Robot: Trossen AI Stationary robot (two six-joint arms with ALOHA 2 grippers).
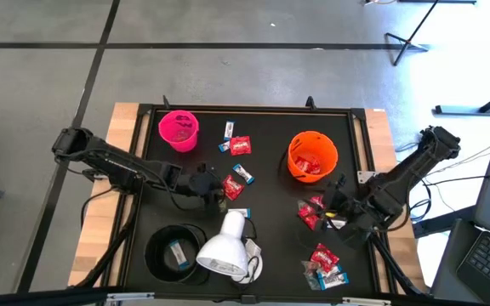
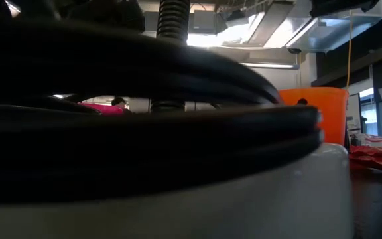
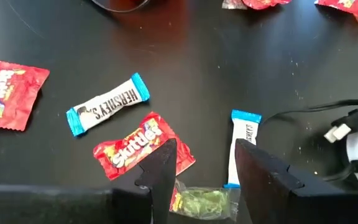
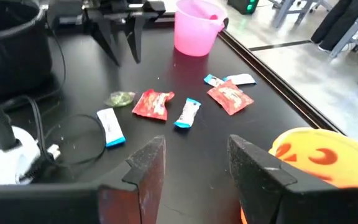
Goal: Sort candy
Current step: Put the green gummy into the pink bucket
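Both arms are dark, nearly black, built from slim straight links joined by bulkier rounded joints. Black cables run alongside each arm near its base. The left tool [image 3: 197, 171] ends in two flat, matte black fingers [image 3: 160, 174] with angular, wedge-shaped tips and bevelled edges. The right tool [image 4: 194, 168] has the same pair of broad black fingers [image 4: 148, 165], their faces smooth and faintly glossy. A wide black bar spans the bottom behind each pair of fingers. No markings or screws can be made out.
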